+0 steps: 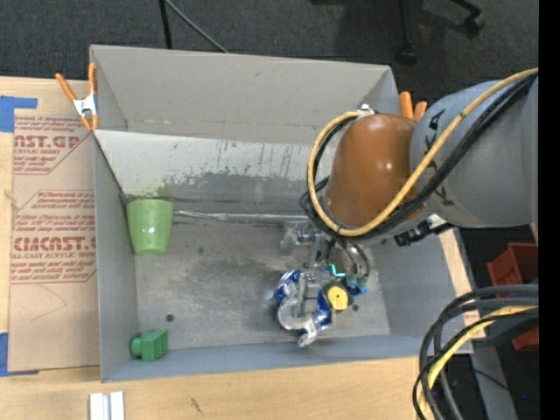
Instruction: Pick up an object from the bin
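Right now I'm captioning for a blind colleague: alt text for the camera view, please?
The arm's gripper is down at the lower right of the grey bin, at a crumpled blue-and-silver thing beside a small yellow piece. A green cup lies at the left wall.

Dark grey carpeted floor (262, 16) beyond, black office-chair base (403, 24) on castors at top right, pale wooden tabletop (262, 396) along the near edge.

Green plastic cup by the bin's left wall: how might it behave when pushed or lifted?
The green plastic cup seems to lie on its side, so a push would probably roll it in a curve, since it tapers. It looks hollow, so likely light. Its smooth sides may slip when pinched.
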`<action>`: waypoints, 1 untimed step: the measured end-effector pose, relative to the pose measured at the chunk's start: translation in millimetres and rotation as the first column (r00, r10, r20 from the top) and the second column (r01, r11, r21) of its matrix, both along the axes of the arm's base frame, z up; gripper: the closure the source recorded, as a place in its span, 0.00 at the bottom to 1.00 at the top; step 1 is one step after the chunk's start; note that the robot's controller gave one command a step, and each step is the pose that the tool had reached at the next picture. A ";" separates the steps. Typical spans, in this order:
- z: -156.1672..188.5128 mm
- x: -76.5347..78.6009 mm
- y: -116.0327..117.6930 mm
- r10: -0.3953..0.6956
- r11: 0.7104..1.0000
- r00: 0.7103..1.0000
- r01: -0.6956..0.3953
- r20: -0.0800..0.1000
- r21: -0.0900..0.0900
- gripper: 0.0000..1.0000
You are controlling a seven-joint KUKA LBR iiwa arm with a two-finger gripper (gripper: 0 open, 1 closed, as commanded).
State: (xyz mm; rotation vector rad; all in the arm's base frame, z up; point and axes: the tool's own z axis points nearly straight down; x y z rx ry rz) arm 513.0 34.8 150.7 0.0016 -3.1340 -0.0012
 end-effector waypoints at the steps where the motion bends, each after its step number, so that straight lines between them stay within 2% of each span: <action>1: -62.0 66.9 -71.0 -0.053 0.999 0.998 0.053 0.016 -0.003 0.00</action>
